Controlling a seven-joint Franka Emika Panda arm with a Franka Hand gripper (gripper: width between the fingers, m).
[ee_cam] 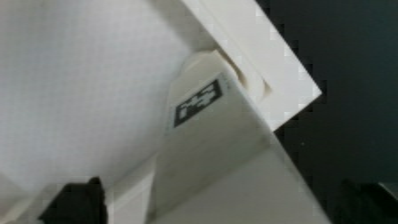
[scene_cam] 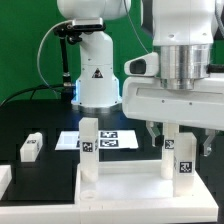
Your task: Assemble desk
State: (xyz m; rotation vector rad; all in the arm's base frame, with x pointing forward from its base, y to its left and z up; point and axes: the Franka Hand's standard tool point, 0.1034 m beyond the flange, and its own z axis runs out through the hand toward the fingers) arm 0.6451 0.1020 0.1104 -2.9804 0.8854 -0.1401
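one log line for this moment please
end effector: open, straddling upright leg post | second leg post: upright on top panel | third leg post: loose on table

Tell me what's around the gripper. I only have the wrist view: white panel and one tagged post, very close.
Observer: The gripper is open, with one finger on each side of the top of an upright leg post. That post stands on the desk top panel, toward the exterior view's right.
Operator: Any other post on the panel?
Observer: Yes, a second leg post stands upright on the panel toward the exterior view's left, away from the gripper.
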